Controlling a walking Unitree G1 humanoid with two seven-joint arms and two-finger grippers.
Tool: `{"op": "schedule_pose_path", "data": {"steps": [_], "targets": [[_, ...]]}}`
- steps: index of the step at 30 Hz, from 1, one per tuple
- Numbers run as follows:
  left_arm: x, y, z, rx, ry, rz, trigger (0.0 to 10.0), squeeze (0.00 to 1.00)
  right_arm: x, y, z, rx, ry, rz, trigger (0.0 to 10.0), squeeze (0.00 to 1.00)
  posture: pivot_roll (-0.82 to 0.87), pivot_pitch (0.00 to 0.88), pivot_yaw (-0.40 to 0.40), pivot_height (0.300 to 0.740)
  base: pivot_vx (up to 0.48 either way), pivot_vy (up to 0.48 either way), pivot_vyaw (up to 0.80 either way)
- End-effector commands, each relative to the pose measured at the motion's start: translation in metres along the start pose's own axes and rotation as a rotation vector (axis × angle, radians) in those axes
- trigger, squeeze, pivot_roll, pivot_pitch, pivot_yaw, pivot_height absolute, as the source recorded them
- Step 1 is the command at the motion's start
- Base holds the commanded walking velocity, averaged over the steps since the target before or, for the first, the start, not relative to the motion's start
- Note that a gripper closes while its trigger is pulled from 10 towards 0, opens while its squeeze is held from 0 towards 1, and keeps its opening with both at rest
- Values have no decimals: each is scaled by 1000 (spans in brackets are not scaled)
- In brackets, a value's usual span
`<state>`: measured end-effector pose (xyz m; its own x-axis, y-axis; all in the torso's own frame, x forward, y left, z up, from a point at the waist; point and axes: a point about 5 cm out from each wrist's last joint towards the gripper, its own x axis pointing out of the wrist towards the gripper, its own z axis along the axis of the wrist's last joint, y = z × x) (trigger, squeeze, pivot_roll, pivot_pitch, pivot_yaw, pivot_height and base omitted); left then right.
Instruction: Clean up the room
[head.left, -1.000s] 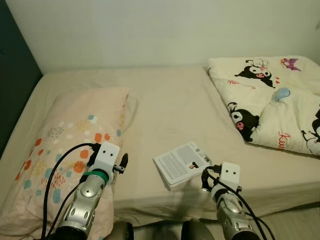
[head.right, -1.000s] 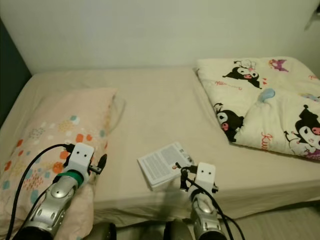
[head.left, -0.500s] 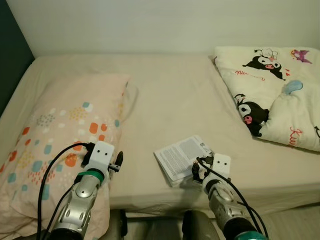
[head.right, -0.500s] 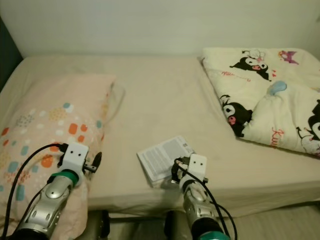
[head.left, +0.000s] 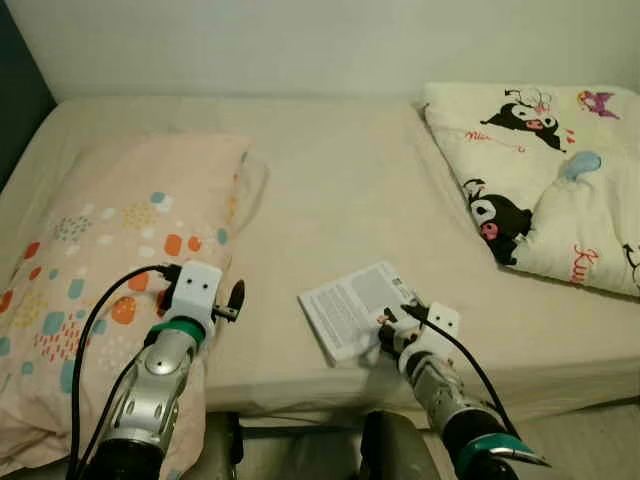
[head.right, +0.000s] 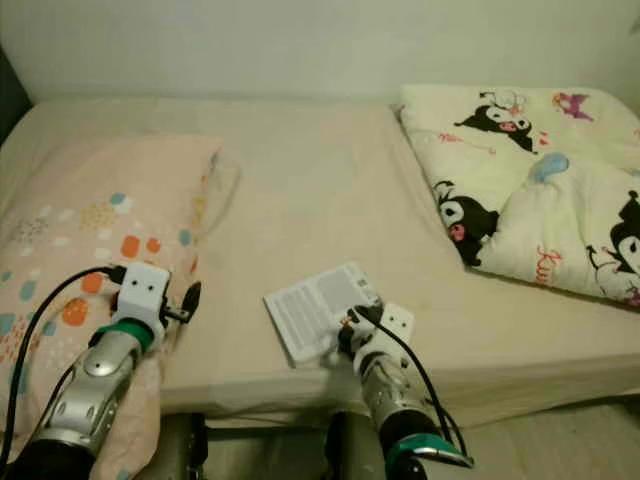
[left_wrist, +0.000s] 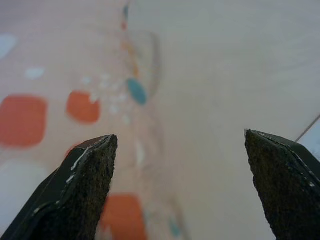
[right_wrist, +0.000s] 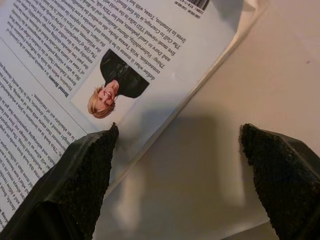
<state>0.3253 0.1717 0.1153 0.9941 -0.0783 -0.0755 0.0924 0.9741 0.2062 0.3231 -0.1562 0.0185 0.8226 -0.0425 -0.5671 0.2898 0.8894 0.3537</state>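
A white book (head.left: 352, 308) lies back cover up on the beige bed (head.left: 340, 170), near its front edge. Its cover, with printed text and a small portrait photo (right_wrist: 107, 87), is close up in the right wrist view. My right gripper (head.left: 388, 331) is open at the book's near right corner, low over the sheet, with one fingertip (right_wrist: 97, 150) over the cover's edge and the other over bare sheet. My left gripper (head.left: 237, 298) is open with nothing between its fingers, held above the edge of the pillow (head.left: 110, 230).
A cream duvet (head.left: 540, 180) with cartoon prints lies bunched at the bed's right side. The peach pillow with coloured spots covers the left side. A pale wall runs behind the bed, and a strip of floor (head.left: 600, 440) lies at the front right.
My right gripper has moved forward and left to the book's near corner. The camera has shifted a little. The left arm has hardly moved.
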Motion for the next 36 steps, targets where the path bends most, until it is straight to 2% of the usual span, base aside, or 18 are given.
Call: {"op": "schedule_pose_path", "data": {"steps": [1,2,5,6,7,9,10,11,12,14,22,26,33,36], "targets": [[0,2,3,-29,10,-22,10000,0,0,-7,-5,70,40,-24,10000,0,175,121,-29,593,0,0,0],[0,4,6,-42,6,-27,10000,0,0,-8,-4,93,39,-29,10000,349,175,121,-29,593,0,0,0],[0,6,11,-51,-10,-36,10000,0,0,-9,-1,147,31,-25,10000,349,175,121,-29,593,0,0,0],[1,7,14,-57,-16,-44,10000,0,0,-9,0,188,24,-19,10000,1000,175,121,-30,593,0,0,0],[1,7,14,-57,-16,-44,10000,0,0,-9,0,188,24,-19,10000,1000,175,121,-30,593,0,0,0],[1,7,18,-78,-28,-57,10000,0,1,-8,1,303,31,5,10000,1000,188,126,-40,593,0,0,0],[1,7,18,-78,-28,-57,10000,0,1,-8,1,303,31,5,10000,1000,188,126,-40,593,0,0,0],[2,5,21,-79,-35,-67,10000,0,0,-7,-2,374,49,29,10000,1000,207,128,-46,593,0,0,0],[2,5,21,-79,-35,-67,10000,0,0,-7,-2,374,49,29,10000,1000,207,128,-46,593,0,0,0],[2,-1,25,-66,-50,-88,10000,0,0,0,-8,447,78,86,10000,1000,221,139,-55,593,0,0,0],[-3,1,26,-58,-52,-86,10000,0,-1,11,-14,508,96,138,10000,1000,235,141,-61,593,0,0,0],[-9,3,26,-48,-43,-82,10000,0,-2,29,-26,520,127,163,10000,1000,264,151,-63,593,0,0,0],[-14,3,28,-46,-41,-80,10000,0,-4,34,-34,578,115,162,10000,1000,279,159,-72,593,0,0,0],[-16,4,29,-47,-40,-71,10000,0,-4,35,-35,644,102,162,10000,1000,294,173,-76,593,0,0,0]]}}
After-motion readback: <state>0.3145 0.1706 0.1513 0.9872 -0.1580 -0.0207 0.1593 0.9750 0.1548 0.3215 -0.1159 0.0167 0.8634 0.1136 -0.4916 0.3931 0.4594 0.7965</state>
